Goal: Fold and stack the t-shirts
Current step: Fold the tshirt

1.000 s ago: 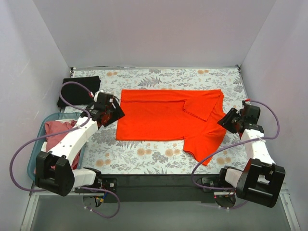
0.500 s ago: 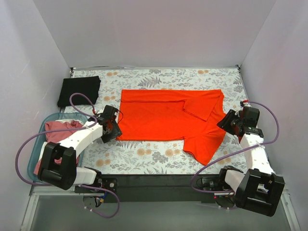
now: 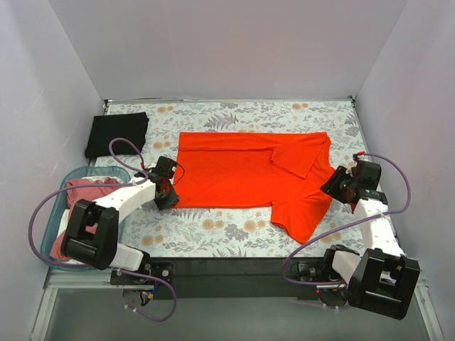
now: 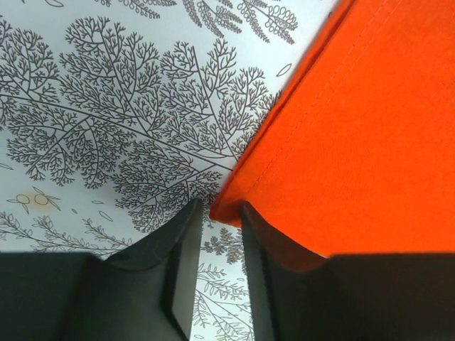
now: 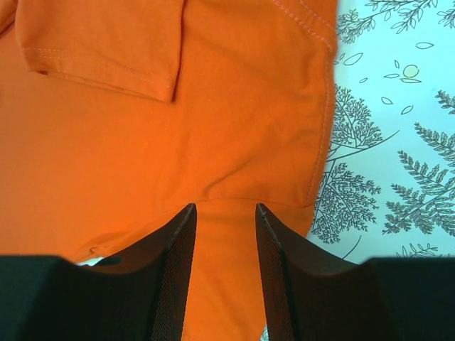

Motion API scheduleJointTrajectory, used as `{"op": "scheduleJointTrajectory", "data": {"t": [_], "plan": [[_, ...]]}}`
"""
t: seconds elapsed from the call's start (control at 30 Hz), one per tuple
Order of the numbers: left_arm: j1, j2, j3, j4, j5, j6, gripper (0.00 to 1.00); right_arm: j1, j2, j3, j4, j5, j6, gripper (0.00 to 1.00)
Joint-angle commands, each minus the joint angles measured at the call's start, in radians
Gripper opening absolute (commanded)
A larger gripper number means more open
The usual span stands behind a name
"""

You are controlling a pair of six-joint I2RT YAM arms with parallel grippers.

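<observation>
The orange-red t-shirt (image 3: 245, 174) lies spread on the floral table, its right sleeve folded in. A folded black t-shirt (image 3: 117, 133) lies at the back left. A dusty pink t-shirt (image 3: 89, 188) lies in the teal basket; white cloth shows there too. My left gripper (image 3: 169, 196) is low at the orange shirt's near-left corner. In the left wrist view the jaws (image 4: 220, 206) stand narrowly open with the corner (image 4: 227, 207) at their tips. My right gripper (image 3: 334, 183) is at the shirt's right edge. Its jaws (image 5: 225, 206) are open over the orange cloth (image 5: 234, 128).
The teal basket (image 3: 51, 229) stands on the table at its left edge beside my left arm. Purple cables loop from both arms. White walls close in the back and sides. Bare floral cloth (image 3: 234, 231) runs along the front.
My left gripper has moved nearer along the shirt's left edge, down to its near-left corner. My right gripper has shifted slightly nearer. The shirt has not moved.
</observation>
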Motion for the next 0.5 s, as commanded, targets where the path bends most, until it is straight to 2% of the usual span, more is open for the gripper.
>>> {"op": "scheduleJointTrajectory", "data": {"t": [0.0, 0.2, 0.47], "plan": [[-0.005, -0.019, -0.031, 0.01, 0.003, 0.01, 0.25, 0.005, -0.004, -0.007, 0.013, 0.035, -0.026, 0.46], [-0.005, -0.011, -0.04, 0.008, -0.024, 0.026, 0.04, 0.004, 0.045, -0.003, 0.01, 0.082, -0.028, 0.46], [-0.004, -0.008, -0.04, 0.015, -0.022, 0.038, 0.01, -0.007, 0.14, 0.047, -0.001, 0.104, -0.017, 0.46]]}}
